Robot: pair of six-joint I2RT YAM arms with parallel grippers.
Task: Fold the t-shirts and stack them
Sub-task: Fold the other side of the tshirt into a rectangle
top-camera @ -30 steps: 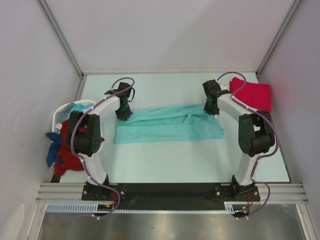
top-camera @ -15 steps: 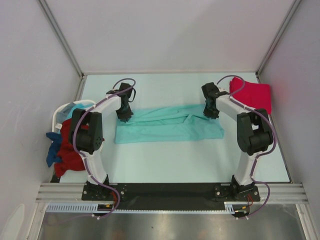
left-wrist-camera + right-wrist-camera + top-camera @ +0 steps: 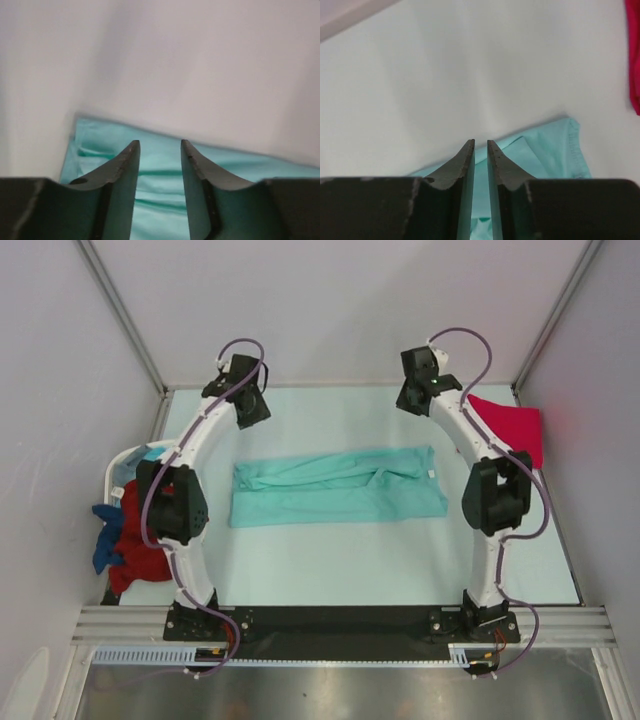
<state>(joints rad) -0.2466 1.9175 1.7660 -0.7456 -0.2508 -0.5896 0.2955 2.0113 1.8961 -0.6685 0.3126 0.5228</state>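
Note:
The light teal t-shirt (image 3: 335, 487) lies flat on the table as a long folded strip between the two arms; it also shows in the left wrist view (image 3: 155, 175) and the right wrist view (image 3: 545, 155). My left gripper (image 3: 252, 410) is raised behind its left end, open and empty (image 3: 160, 142). My right gripper (image 3: 413, 398) is raised behind its right end, its jaws a narrow gap apart with nothing between them (image 3: 481, 141). A bright pinkish-red t-shirt (image 3: 510, 425) lies at the back right, its edge in the right wrist view (image 3: 634, 60).
A white laundry basket (image 3: 120, 468) stands at the left edge. A dark red shirt (image 3: 140, 540), a blue one (image 3: 103, 545) and a light blue one (image 3: 155, 453) lie in or over it. Grey walls close the back and sides.
Both grippers have let go of the teal shirt's far edge and risen back toward the rear wall. The shirt now lies flat, with its far right corner spread out.

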